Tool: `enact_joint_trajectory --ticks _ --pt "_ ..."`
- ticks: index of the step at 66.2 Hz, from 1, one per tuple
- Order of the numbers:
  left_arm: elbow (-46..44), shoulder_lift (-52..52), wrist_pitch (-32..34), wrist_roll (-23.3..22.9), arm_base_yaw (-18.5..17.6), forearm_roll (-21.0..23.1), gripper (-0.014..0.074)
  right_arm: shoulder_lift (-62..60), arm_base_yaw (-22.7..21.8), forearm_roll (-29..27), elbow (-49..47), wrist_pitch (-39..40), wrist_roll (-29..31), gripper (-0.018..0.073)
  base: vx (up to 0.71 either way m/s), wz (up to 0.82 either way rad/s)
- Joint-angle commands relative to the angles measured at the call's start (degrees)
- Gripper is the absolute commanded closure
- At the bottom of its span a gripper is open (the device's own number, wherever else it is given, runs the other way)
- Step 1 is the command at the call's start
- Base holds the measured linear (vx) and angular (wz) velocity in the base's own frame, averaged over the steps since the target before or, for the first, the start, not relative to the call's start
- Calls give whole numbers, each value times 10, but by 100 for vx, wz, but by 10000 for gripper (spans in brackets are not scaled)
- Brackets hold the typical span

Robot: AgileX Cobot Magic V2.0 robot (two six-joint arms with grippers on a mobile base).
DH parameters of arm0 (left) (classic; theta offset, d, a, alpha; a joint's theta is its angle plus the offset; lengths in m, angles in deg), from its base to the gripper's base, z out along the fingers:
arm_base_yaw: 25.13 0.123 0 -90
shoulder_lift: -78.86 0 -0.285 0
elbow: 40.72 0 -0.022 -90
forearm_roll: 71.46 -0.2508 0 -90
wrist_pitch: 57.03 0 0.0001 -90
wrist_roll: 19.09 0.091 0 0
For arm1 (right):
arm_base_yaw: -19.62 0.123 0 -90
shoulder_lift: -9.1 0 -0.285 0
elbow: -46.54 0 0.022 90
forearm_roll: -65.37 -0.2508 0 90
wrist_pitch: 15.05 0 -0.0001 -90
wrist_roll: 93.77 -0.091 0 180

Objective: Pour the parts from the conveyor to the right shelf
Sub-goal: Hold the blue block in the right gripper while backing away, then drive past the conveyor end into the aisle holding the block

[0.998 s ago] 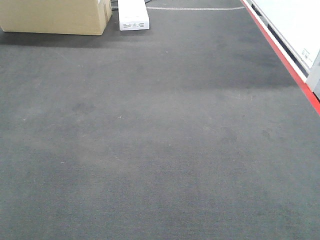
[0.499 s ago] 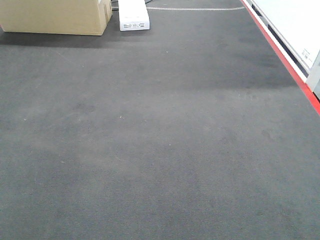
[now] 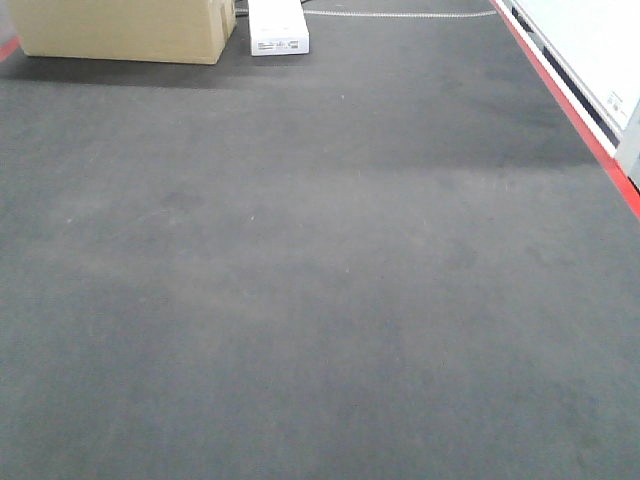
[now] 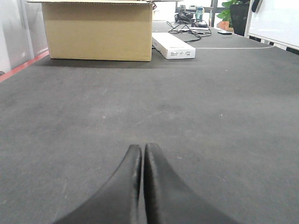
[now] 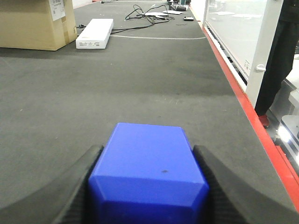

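The part, a bright blue block (image 5: 148,163), sits between the black fingers of my right gripper (image 5: 148,150), which is shut on its two sides well above the conveyor (image 5: 140,79). No knob shows on the block from this side. My left gripper (image 4: 141,147) is shut with nothing between its fingertips, low over the dark grey conveyor (image 4: 210,102). The front view shows mostly the conveyor (image 3: 320,280) with its red stripe (image 3: 590,140) along the right edge. Neither gripper appears there. The right shelf is out of view.
A cardboard box (image 3: 120,30) and a flat white box (image 3: 278,28) stand at the far end, with cables (image 5: 149,11) behind them. A white-framed glass panel (image 5: 233,32) lines the right edge. Dark legs with a red shoe (image 5: 275,60) stand beyond it.
In the front view the cardboard box and the white box have slid a little to the right and up. A bit of red stripe now shows at the top left.
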Motion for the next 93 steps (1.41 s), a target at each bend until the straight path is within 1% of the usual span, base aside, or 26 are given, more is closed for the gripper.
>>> enact_joint_trajectory --ticks 1,20,69,93 --pt "-11 10 45 -5 -4 5 602 12 -1 2 -16 45 0 564 -17 1" --pt "-11 10 45 -5 -4 5 602 12 -1 2 -16 45 0 564 -22 -7" --pt "-11 10 45 -5 -4 5 602 12 -1 2 -16 43 0 564 -26 -27" --pt "-11 10 45 -5 -4 5 602 12 -1 2 -16 43 0 564 -24 -46"
